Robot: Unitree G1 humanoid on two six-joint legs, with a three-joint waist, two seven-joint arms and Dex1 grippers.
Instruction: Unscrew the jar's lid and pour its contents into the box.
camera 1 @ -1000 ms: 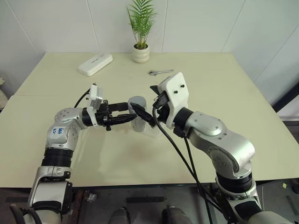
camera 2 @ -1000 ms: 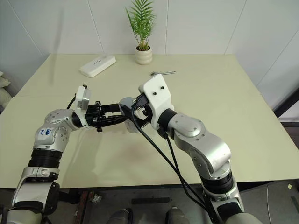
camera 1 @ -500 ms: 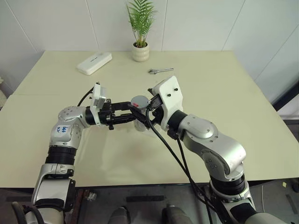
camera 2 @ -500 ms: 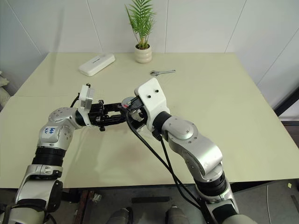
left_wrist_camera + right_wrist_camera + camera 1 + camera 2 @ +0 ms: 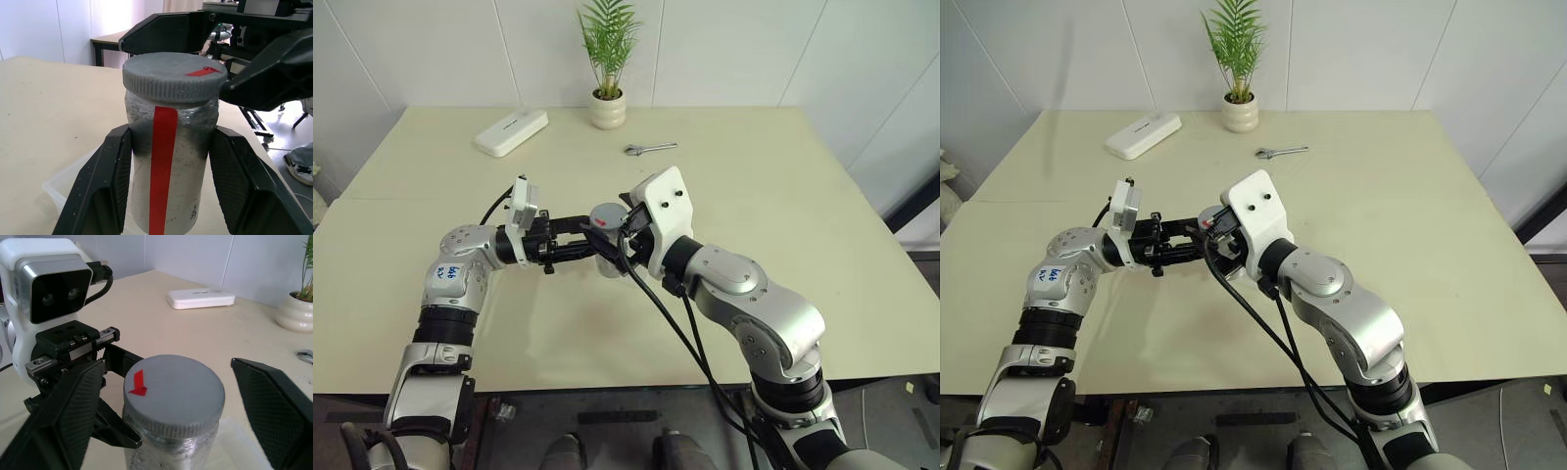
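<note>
Grey lid (image 5: 173,394) still on jar (image 5: 168,178), frame centre. Left gripper (image 5: 168,161) clamped round jar body; right gripper (image 5: 166,396) straddling lid, fingers not touching. Unscrewing, pouring into box (image 5: 73,183) all left.

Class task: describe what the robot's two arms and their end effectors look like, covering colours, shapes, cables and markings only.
Both arms are rounded silver-grey segments with black joints. The left end effector and the right end effector each have two black, textured, wedge-shaped fingers. A white camera block sits on each wrist. Black cables loop under the right arm. The left upper arm carries blue handwriting.
</note>
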